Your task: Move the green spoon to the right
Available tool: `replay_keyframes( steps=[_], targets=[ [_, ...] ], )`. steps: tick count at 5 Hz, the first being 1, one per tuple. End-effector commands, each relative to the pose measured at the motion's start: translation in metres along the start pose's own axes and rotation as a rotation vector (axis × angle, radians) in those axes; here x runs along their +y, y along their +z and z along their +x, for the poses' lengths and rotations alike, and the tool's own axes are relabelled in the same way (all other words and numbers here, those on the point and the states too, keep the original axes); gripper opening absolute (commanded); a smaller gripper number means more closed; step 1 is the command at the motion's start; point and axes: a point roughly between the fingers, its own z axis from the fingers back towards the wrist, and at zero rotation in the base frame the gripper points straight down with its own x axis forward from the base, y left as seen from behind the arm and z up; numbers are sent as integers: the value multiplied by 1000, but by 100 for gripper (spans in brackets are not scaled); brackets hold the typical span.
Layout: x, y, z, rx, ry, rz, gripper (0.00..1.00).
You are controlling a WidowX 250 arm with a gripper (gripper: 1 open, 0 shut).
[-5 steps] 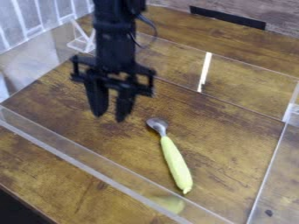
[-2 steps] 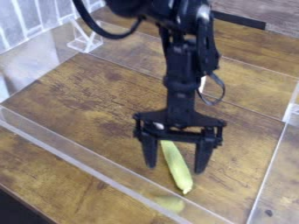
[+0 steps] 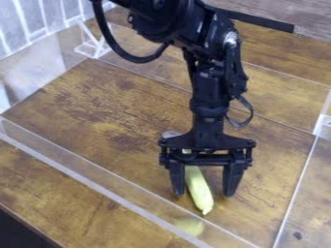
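The desk point(image 3: 77, 107) was a run of dark brown wooden planks with visible grain, and a low clear plastic wall point(image 3: 91, 179) fenced off the work area on its near and left edges, with another clear panel at the right side. A small upright clear piece point(image 3: 230, 95) stood on the wood toward the far left. Beyond the far left corner, pale vertical slats point(image 3: 33, 29) showed, too blurred to identify further.

The black robot arm point(image 3: 207, 68) reached down from the far side, a black cable looping beside it. Its end effector point(image 3: 206, 189) pointed straight down at the near right part of the desk, its two black fingers point(image 3: 176, 181) spread wide apart. The green spoon point(image 3: 199, 191) lay flat on the wood between those fingers, yellow-green handle pointing toward the near edge; its bowl was partly hidden behind the end effector. Whether the fingertips touched the wood could not be told.
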Motion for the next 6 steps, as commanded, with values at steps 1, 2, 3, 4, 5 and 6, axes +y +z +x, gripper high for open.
replay_keyframes(
  steps=[1, 2, 3, 4, 5, 6],
  targets=[
    [-1, 18, 14, -33, 31, -38, 100],
    [0, 17, 20, -29, 36, -37, 100],
    [-13, 18, 15, -29, 46, -40, 100],
    [-25, 17, 11, -27, 65, -44, 100],
    [-28, 17, 6, -21, 114, -44, 100],
    [-29, 16, 3, -13, 147, -40, 100]
  ],
)
